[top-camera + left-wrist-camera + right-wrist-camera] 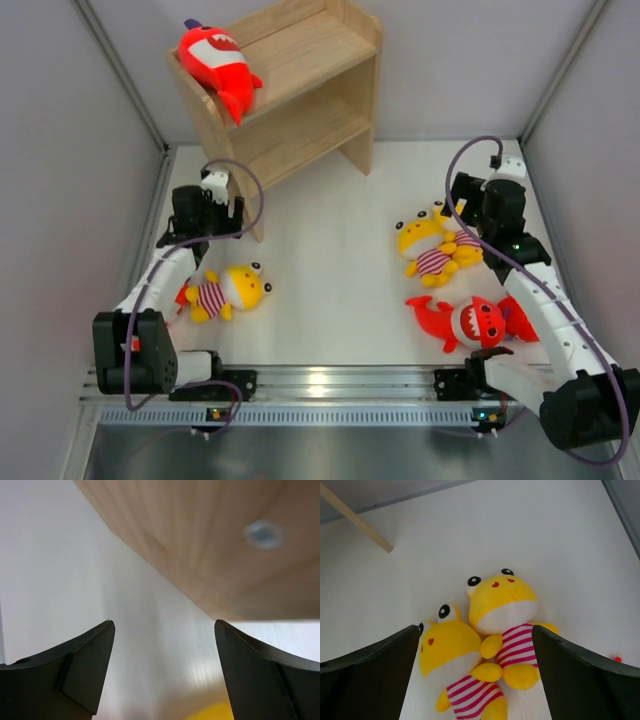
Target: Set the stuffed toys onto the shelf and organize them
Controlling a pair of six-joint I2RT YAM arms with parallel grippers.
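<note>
**left end effector crowds the shelf, two plushes bunched under the right**

the left end effector (164, 626) has its fingers apart and holds nothing. it sits right up against a side panel of the shelf (300, 60), toward the far-left corner of the worktop (330, 200). a sideways swing from here could knock the light shelf. that could shake off the perched shark (215, 62), which lies at the left end of the top tier and hangs over its front edge.

the right end effector (475, 628) is also apart and empty, hovering over two striped plushes near the right edge. the upper plush (502, 602) and the lower plush (451, 652) are touching, with their arms overlapping. closing here could catch both, or pinch only a limb, and a weak hold might let go on the way across to the shelf.

a second shark (470, 322) lies toward the near-right corner. a lone yellow plush (235, 288) rests toward the left edge, just beside the left arm, which could drag it.

no brand, label or writing can be read. the only mark on the wood is a pale round fastener cap (262, 534).
</note>
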